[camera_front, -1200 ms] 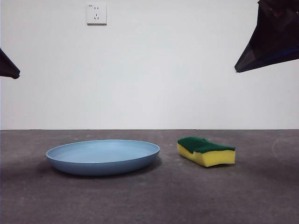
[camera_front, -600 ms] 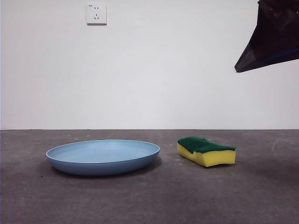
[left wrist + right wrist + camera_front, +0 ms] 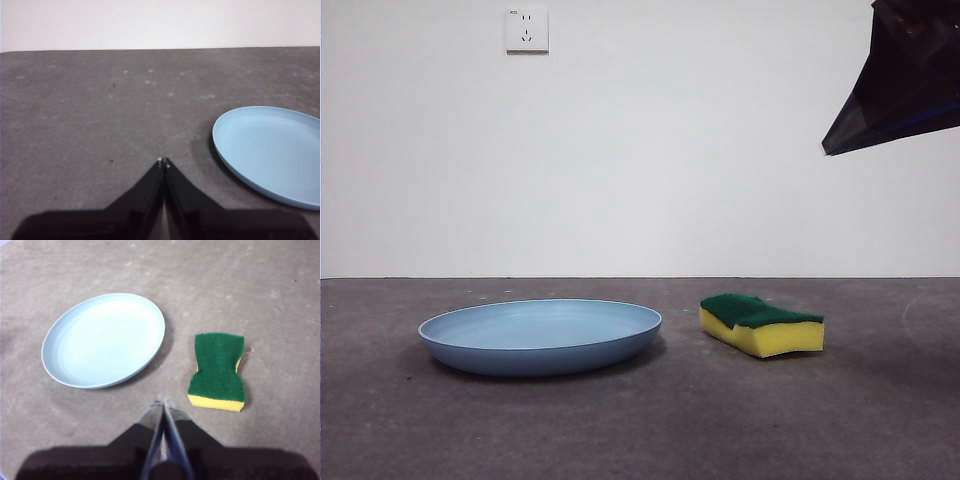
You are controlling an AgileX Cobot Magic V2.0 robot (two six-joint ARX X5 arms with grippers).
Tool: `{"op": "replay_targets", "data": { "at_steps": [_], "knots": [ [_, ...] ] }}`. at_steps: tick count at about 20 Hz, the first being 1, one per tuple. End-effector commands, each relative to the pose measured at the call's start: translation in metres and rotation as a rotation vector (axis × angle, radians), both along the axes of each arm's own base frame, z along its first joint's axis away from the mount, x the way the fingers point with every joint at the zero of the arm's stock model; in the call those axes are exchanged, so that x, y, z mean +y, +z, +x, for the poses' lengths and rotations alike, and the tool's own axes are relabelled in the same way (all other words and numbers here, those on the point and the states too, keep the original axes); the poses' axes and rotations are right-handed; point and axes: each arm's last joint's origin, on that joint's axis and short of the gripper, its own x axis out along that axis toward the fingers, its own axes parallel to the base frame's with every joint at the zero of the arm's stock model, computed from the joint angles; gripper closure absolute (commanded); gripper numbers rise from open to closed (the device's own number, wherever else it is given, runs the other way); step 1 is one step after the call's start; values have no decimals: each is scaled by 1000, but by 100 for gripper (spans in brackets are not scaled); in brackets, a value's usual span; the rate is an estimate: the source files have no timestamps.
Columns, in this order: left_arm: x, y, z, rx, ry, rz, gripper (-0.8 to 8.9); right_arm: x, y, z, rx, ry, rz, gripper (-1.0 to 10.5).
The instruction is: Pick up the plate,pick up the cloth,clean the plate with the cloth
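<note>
Left pincer [image 3: 163,161] closed tight, held nothing, low over bench [image 3: 90,110]; plate [image 3: 272,150] sat right of it. Its black tip was gone from front view's left edge; two seconds ago it showed. Likely moving toward plate. Right pincer [image 3: 162,402] closed, empty, waited upper right. Sponge [image 3: 761,323] lay right of plate [image 3: 540,335], apart.

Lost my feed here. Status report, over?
Left gripper shut, empty, beside plate. Right gripper shut, empty, high above sponge. Plate and sponge both on table, untouched. Nothing in the way.
</note>
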Motion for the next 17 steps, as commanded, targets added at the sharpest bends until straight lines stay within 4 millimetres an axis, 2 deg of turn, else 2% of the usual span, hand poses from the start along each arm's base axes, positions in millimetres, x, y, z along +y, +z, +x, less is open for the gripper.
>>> {"op": "replay_targets", "data": {
  "at_steps": [1,13,15,17],
  "knots": [
    [0,-4,0,9,-3,1,814,0,0,0,-2,-6,6,946],
    [0,-4,0,9,-2,1,814,0,0,0,-4,-8,1,946],
    [0,-4,0,9,-2,1,814,-6,2,-6,-12,-15,-13,946],
    [0,-4,0,9,-2,1,814,-20,10,-16,-59,-47,-38,946]
  ]
}}
